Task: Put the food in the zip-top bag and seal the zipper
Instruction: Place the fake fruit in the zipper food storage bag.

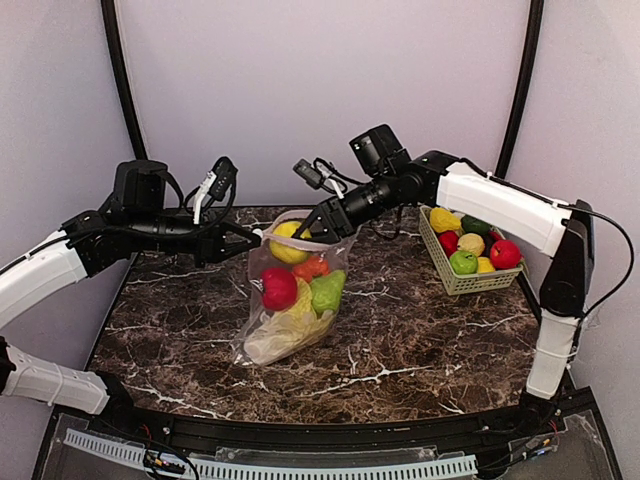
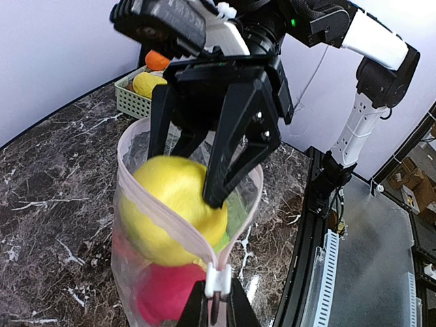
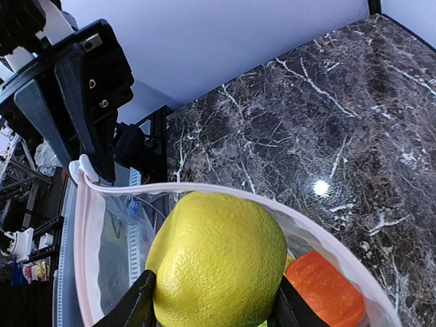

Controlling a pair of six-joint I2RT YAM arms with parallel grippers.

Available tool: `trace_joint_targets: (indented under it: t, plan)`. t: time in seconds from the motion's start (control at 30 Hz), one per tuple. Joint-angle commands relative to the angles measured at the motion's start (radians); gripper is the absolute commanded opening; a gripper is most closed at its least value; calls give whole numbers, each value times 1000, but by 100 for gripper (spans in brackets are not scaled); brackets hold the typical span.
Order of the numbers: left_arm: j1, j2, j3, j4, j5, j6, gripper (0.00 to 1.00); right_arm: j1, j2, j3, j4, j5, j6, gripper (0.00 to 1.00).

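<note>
On the left, the left gripper point(image 1: 250, 239) is pinched almost fully closed on the small white slider tab point(image 2: 218, 278) at the left end of the zipper point(image 3: 80, 252). It holds that corner of the zip-top bag point(image 1: 256, 335) up off the table point(image 1: 420, 340). The bag hangs from this pinch in the left-centre of the table, with its lower end slumped on the marble toward the near side. It is clear, floppy and dotted, and its pink mouth edge is spread into an open loop.

The loop's long axis runs left to right, from the slider toward the right gripper point(image 1: 298, 238). The yellow, dimpled lemon point(image 3: 218, 262) sits in that loop, right at the mouth, partly below the rim. The right gripper reaches in from the right, about half open, with 1 finger on each side of the lemon, clasping it.

Under the lemon the bag holds a red apple point(image 1: 279, 288), an orange-red tomato point(image 1: 311, 268), a green pear point(image 1: 327, 291) and a pale leafy cabbage point(image 1: 285, 330) at the bottom. So the drop is straight down from the right gripper, and there looks to be little room left. The left arm, already on the slider, is the nearer one for sealing, but the zipper's track is blocked while the black fingers stand in the mouth.

At the far right is a pale green basket point(image 1: 470, 283) with more fruit in it.
</note>
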Motion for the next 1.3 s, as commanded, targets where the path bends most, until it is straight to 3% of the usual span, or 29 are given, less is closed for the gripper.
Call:
trace_joint_targets:
  t: [0.0,0.4,0.73,1.27]
  plan:
    - [-1,-11,8,34,29,-6,1,51,60,53,17,-29,2,49]
    - [0,-37,5,60,-8,7,1,96,126,-1,-18,34,-12,51]
    - [0,-40,0,49,-7,6,1,96,48,-44,41,101,7,78]
    - [0,-61,-19,35,-26,11,1,71,-200,-158,83,338,51,93]
